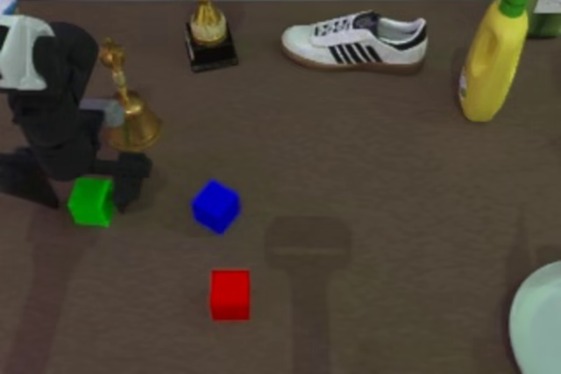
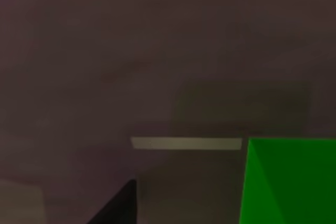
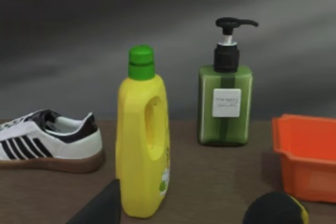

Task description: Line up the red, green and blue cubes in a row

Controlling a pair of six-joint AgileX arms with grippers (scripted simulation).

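The left end effector [image 1: 95, 188] is hovering low at the left side of the brown table [image 1: 394, 172], its dark fingers spread wide around the small bright green cube [image 1: 90, 201] without pinching it. The deep blue cube [image 1: 216, 206] is sitting near to its right, and the bright red cube [image 1: 230, 294] is resting nearer the front edge. The right arm is not showing from above.

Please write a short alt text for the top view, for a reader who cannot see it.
The left end effector is down around the green cube at the table's left; the blue cube and red cube lie apart to its right. A bell, trophy, sneaker and yellow bottle stand behind.
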